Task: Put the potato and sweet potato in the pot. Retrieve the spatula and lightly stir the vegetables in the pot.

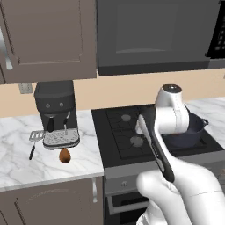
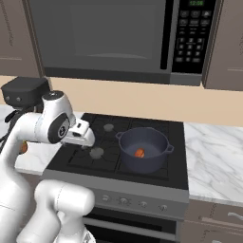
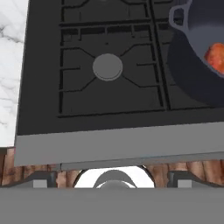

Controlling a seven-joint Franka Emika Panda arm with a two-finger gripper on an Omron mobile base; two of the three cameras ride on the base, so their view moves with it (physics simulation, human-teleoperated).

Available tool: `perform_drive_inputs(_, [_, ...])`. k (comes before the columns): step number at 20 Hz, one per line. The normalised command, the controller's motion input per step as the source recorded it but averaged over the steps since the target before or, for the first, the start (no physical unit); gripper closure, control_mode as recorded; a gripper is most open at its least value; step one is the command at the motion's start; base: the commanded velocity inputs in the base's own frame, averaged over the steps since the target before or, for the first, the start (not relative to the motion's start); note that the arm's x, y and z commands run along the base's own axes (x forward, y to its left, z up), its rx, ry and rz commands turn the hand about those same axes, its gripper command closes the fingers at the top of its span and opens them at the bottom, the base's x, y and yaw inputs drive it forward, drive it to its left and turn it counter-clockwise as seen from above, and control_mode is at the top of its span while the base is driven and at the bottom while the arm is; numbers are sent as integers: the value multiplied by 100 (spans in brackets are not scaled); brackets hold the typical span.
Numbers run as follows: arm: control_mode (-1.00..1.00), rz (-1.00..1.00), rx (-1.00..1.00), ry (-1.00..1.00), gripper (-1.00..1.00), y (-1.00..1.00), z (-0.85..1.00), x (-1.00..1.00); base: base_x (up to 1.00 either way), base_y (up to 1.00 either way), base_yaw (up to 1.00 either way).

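Here, the sweet potato (image 2: 139, 153) lies inside the pot (image 2: 144, 150) on the stove; the potato (image 1: 65, 155) waits on the marble worktop (image 1: 26, 162) beside the spatula (image 1: 34, 141). The fingers (image 3: 112, 181) stand released, apparently empty. Reaching left, a careless approach might nudge the potato rolling.

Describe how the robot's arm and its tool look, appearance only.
The arm is glossy white, built of rounded, bulbous segments. Its joints are dark: a grey-black round cap tops one, and a black band runs along a link in the left base view. The tool has two small dark grey finger tips. No cables show.
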Motion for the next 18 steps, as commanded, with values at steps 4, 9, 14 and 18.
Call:
perform_drive_inputs(4, [-100,12,-10,-6,-100,100,-3,-23,0,0,0])
perform_drive_inputs(9, [-100,12,-6,-7,-100,100,-11,-5,0,0,0])
perform_drive_inputs(14, [-100,9,-1,-11,-100,100,-6,0,0,0,0])
perform_drive_inputs(18, [-100,1,4,-10,-100,100,-16,11,0,0,0])
